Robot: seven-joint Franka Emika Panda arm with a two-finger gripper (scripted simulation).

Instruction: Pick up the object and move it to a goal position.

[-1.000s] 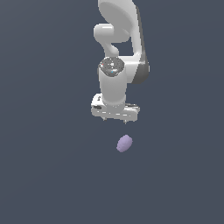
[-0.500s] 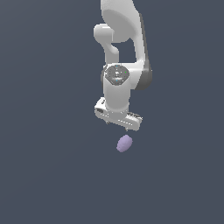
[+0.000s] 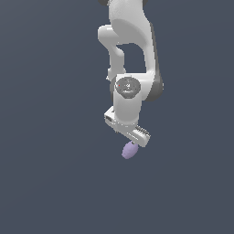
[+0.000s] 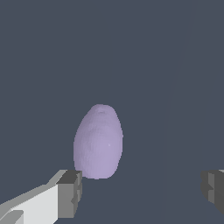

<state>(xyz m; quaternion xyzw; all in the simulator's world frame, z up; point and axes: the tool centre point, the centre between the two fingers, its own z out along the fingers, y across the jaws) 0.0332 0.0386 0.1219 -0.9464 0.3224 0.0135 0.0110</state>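
We see the object (image 3: 129, 150), a small pale lavender oval lump with a smooth, matte skin, lying on a plain dark slate-grey surface (image 3: 50, 183). In the exterior view it sits a little below the middle of the frame, with its long axis tilted toward 1 o'clock. In the wrist view the object (image 4: 98, 141) looks egg-shaped, its narrower end pointing to 12 o'clock.

Directly above it, at its 12 o'clock in the exterior view, we find the white gripper (image 3: 133, 143), tilted so that its bar slopes down toward 4 o'clock. The gripper's lower edge overlaps the top of the lump in that view, and we cannot tell whether they touch.

In the wrist view the gripper (image 4: 141, 188) stands wide open and holds nothing. One grey fingertip (image 4: 70, 192) is just beside the lump's lower end, at its 7 o'clock; the other (image 4: 213, 189) is well apart, at its 4 o'clock.

Above the gripper, the white robot arm (image 3: 130, 55) rises toward 12 o'clock and leaves the frame.
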